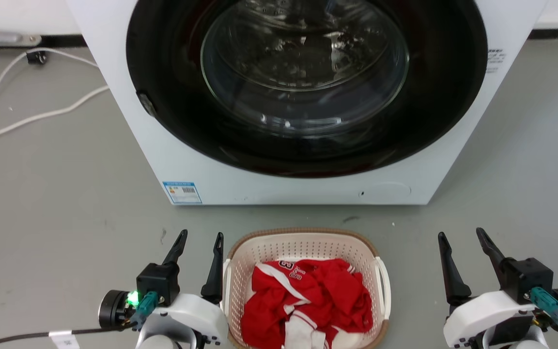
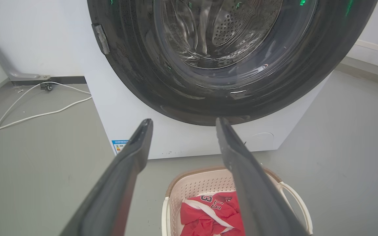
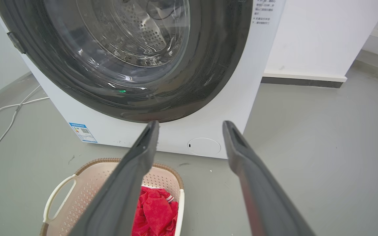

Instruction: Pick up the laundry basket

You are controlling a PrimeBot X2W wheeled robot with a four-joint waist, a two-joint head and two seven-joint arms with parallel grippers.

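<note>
The laundry basket (image 1: 303,249): cream-white, perforated, brown woven rim. Inside it, the garment (image 1: 317,291): red, white stripes. Behind it, the washing machine (image 1: 259,186): white, with black door (image 1: 446,111).

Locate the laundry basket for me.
Head view: the laundry basket stands on the floor before the washing machine, between the left gripper and right gripper.

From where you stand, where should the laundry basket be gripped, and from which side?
Probably grip the laundry basket by its white side handles: left tool on the left handle, right tool on the right handle, each from its outer side. The handles loop clear of the walls, and both open tools flank it.
</note>
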